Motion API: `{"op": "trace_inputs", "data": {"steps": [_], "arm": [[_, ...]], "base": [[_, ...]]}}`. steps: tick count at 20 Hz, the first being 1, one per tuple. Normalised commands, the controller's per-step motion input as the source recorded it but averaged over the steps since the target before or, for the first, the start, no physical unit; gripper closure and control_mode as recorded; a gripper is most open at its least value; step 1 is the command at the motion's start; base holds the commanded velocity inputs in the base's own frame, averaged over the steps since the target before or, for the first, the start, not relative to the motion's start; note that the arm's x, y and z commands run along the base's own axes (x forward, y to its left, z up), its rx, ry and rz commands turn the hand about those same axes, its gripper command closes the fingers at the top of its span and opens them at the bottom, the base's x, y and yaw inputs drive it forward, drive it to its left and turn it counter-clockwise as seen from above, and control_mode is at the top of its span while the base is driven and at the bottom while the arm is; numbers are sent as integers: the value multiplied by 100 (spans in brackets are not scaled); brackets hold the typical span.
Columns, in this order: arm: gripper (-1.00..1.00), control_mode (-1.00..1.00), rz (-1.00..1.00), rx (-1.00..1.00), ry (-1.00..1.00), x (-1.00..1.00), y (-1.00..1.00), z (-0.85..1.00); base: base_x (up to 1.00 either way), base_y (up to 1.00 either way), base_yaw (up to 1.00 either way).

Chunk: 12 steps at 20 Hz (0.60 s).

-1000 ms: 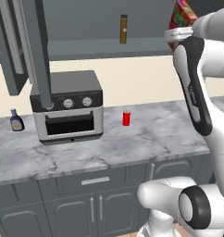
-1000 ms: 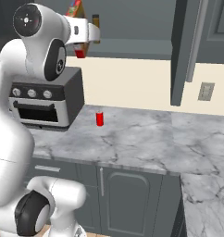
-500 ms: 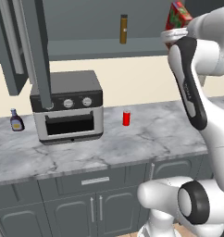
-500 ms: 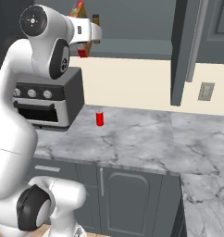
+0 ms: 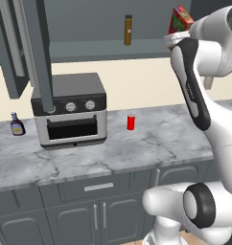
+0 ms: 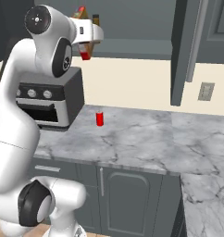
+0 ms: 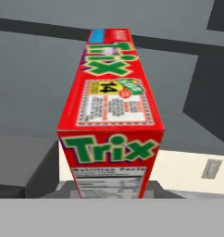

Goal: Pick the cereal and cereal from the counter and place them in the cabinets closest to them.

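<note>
My claw (image 6: 86,44) is clenched on the cereal (image 7: 111,115), a red box with green lettering. I have it lifted high, up at the level of the open cabinet (image 5: 89,28), well above the desk (image 5: 113,153). From the left base camera the box top (image 5: 181,18) pokes out above my arm, tilted, in front of the cabinet's grey interior. In the hand camera the box runs away from me lengthwise, its end panel nearest and the grey shelf beyond it.

Below, on the marble desk, a small red can (image 5: 131,122) stands upright, apart from the toaster oven (image 5: 70,110) to its left. A little dark bottle (image 5: 16,124) stands at the oven's far left side. Higher and farther back, a slim brown bottle (image 5: 128,29) stands upright on the cabinet shelf. An open cabinet door (image 5: 39,48) hangs out over the oven. On the back wall to the right sits a wall socket (image 6: 206,91).
</note>
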Motion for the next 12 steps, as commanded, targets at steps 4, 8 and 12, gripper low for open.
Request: {"op": "trace_inputs", "data": {"steps": [4,8,12], "arm": [[100,-100,0,0,3,18,0,0],[100,-100,0,0,0,21,0,0],[100,-100,0,0,0,19,0,0]], "base": [[0,0,0],[0,0,0],[0,0,0]]}}
